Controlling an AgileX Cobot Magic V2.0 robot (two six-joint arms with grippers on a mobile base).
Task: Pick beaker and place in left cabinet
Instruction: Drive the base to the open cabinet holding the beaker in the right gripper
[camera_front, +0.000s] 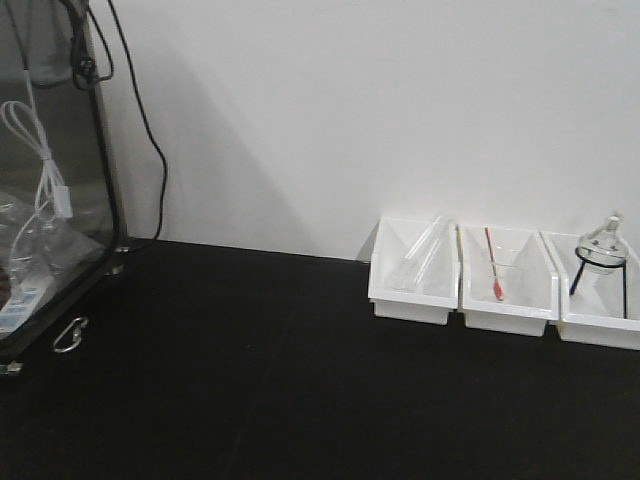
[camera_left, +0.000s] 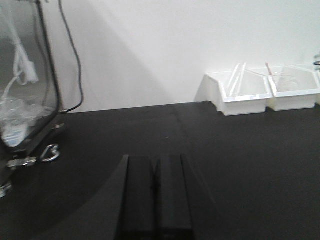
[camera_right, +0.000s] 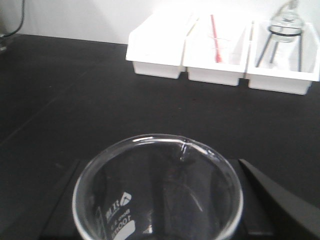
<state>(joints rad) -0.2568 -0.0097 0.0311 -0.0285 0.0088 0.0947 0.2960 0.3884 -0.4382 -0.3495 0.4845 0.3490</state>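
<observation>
Though only its upper part shows, the beaker (camera_right: 157, 192) fills the six o'clock edge of the right wrist view. It is a clear glass cylinder with a pour lip at about one o'clock on its rim and white printing low on its near wall. The right gripper (camera_right: 161, 212) has it pinched, with dark fingers (camera_right: 280, 200) flanking the glass at three and nine o'clock. I cannot tell whether its base is off the black tabletop (camera_right: 75, 100). Beyond it, at twelve to one o'clock, three white bins (camera_right: 217, 62) stand in a row against the wall. The middle bin holds a red rod (camera_right: 216, 42) and the end one a round flask on a tripod (camera_right: 286, 25). The left gripper (camera_left: 156, 187) has its fingers pressed together on nothing, well above the table. At nine o'clock in the front view stands a black-framed clear case (camera_front: 50, 200) with white cable inside; no grey shelf of the left cabinet shows. So the grasp looks done, while the carry leftward, the placing and the release remain.
</observation>
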